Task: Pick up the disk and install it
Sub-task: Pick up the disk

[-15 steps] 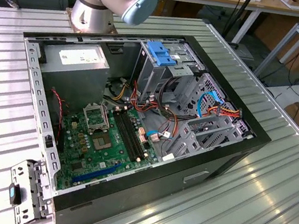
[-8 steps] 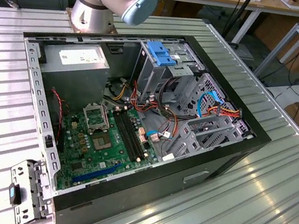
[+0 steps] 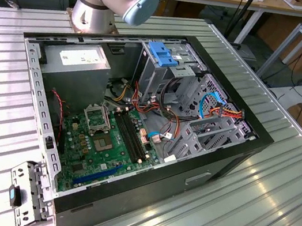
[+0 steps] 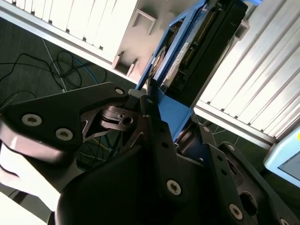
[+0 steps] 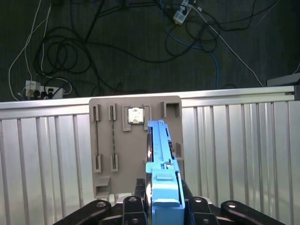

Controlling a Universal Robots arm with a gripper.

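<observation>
Disk is edge-on in the gripper, whose fingers are pressed onto its bright blue plastic carrier from both sides in both wrist views. So you've got the grasp done; install looks all still to do. Can't tell if it's fully clear of the beige slotted fixture plate behind it, which lies on the ribbed aluminium table. Drive body is flat, dark, hard-edged, w/ smooth blue rails framing it. In the exterior view the open PC case fills mid-frame. Its perforated grey metal drive cage is upper middle, w/ a blue latch piece on top.
</observation>
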